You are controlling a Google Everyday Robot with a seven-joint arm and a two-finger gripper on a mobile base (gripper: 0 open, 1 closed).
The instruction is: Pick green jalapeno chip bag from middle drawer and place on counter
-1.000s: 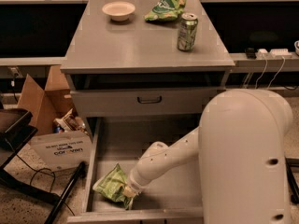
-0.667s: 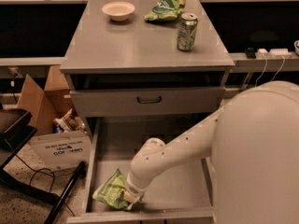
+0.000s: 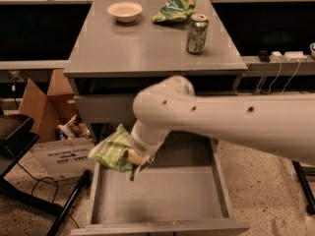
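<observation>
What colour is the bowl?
White, seen in the camera view; the gripper holds the chip bag above the drawer. The bowl.

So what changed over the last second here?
The gripper, jaws shut on the green jalapeno chip bag, rose and lifted it off the middle drawer floor to above the drawer's left wall. The bowl, can and second green bag on the counter stayed put.

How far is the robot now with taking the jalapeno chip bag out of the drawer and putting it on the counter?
Done: the green jalapeno chip bag is out of the middle drawer. In hand: the gripper holds it in the air over a side wall of the drawer. Left: raise it to the counter and release it there.
</observation>
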